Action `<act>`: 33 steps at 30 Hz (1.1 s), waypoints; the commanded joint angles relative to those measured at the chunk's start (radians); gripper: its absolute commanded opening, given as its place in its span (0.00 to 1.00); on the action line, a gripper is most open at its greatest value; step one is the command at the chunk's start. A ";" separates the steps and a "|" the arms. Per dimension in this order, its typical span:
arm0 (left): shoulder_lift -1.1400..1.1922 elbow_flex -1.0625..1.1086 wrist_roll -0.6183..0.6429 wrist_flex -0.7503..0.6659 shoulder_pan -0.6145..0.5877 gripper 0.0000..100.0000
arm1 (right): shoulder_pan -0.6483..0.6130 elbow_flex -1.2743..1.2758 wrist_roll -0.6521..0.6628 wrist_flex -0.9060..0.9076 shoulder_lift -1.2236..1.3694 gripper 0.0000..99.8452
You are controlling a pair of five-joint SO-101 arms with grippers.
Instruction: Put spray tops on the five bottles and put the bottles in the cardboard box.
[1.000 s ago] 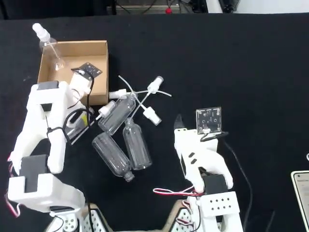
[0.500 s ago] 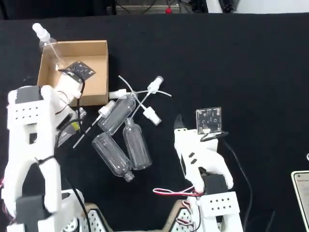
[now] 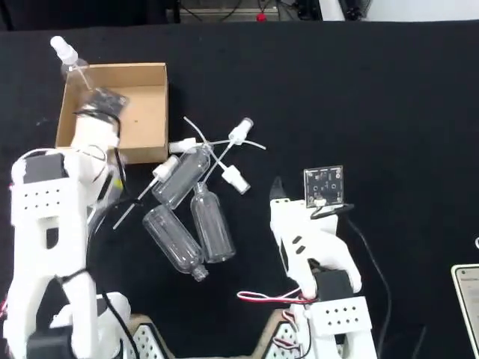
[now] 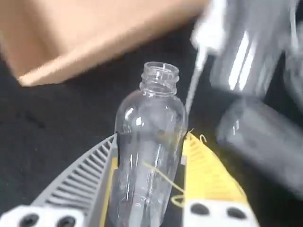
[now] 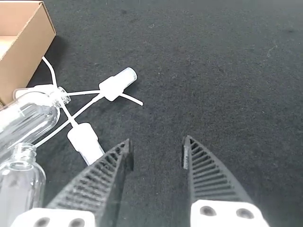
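One uncapped bottle (image 4: 158,94) sits clenched in the left tool (image 4: 151,139); the right tool (image 5: 156,144) stands released.

A: bottle (image 4: 149,142) between left fingers (image 4: 208,175)?
B: clear glossy plastic. fingers ribbed matt plastic, one grey, one yellow.
A: bench (image 5: 227,71)?
B: black matt cloth, slightly fuzzy. cardboard box (image 3: 127,67) matt brown. spray tops (image 5: 117,84) smooth white plastic.
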 commanded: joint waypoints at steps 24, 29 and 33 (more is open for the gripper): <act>-0.597 0.512 0.413 -0.282 0.105 0.18 | -0.292 -0.225 0.152 0.201 -0.001 0.17; -0.640 0.541 0.413 -0.284 0.104 0.18 | -0.292 -0.255 0.153 0.209 0.042 0.17; -0.681 0.567 0.413 -0.284 0.104 0.18 | -0.292 -0.363 0.152 0.201 0.214 0.17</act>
